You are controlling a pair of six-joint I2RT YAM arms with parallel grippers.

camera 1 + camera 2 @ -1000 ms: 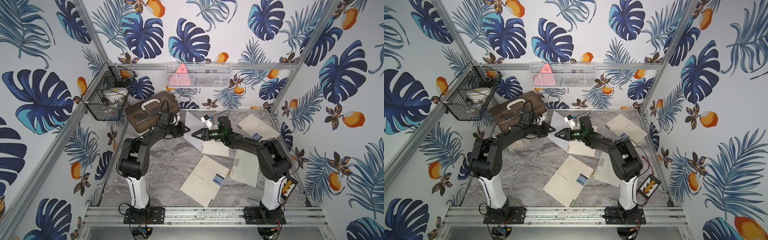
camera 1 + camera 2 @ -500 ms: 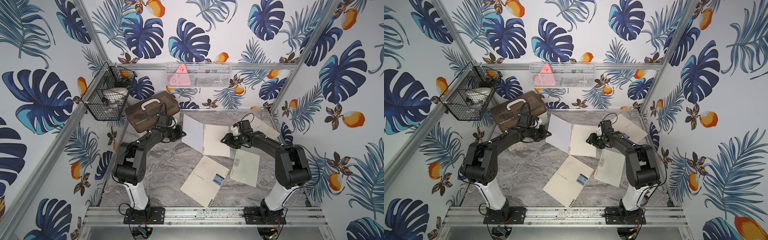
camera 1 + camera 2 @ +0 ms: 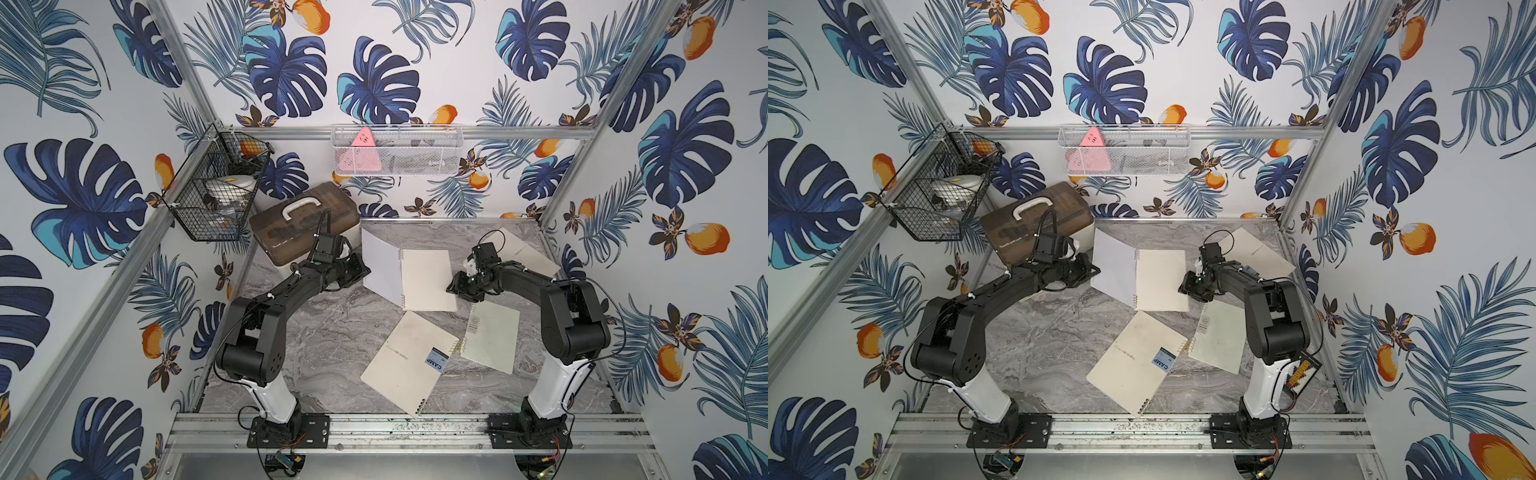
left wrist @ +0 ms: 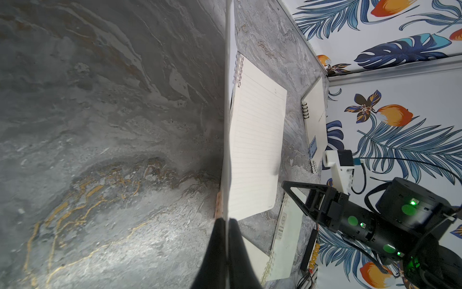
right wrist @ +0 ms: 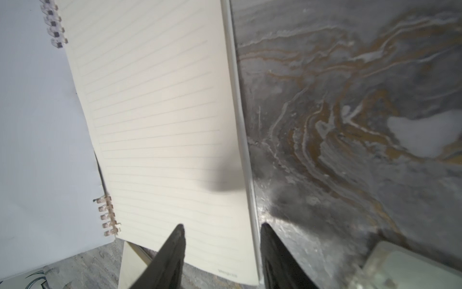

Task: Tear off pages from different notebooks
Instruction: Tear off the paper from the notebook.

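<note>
An open notebook (image 3: pixel 426 280) (image 3: pixel 1160 280) lies mid-table, its lined page (image 5: pixel 160 120) (image 4: pixel 255 150) facing up. Its white cover (image 3: pixel 380 266) (image 3: pixel 1113 266) stands tilted up on the coil side. In the left wrist view my left gripper (image 4: pixel 227 221) (image 3: pixel 360 270) is shut on that cover's free edge, seen edge-on. My right gripper (image 5: pixel 222 229) (image 3: pixel 455 289) is open and straddles the page's outer edge: one fingertip (image 5: pixel 180 231) over the paper, the other over the table. A large CAMP notebook (image 3: pixel 405 365), a smaller notebook (image 3: pixel 492 336) and a back-right notebook (image 3: pixel 521 249) lie closed.
A brown-lidded box (image 3: pixel 305 226) with a white handle stands at the back left, just behind my left arm. A black wire basket (image 3: pixel 216 195) hangs on the left wall and a white mesh tray (image 3: pixel 395 151) on the back wall. The marble table (image 3: pixel 332 332) is walled on three sides.
The two grippers were close together over the notebook. The left has shut on the open cover. The right has moved right to the page's outer edge.
</note>
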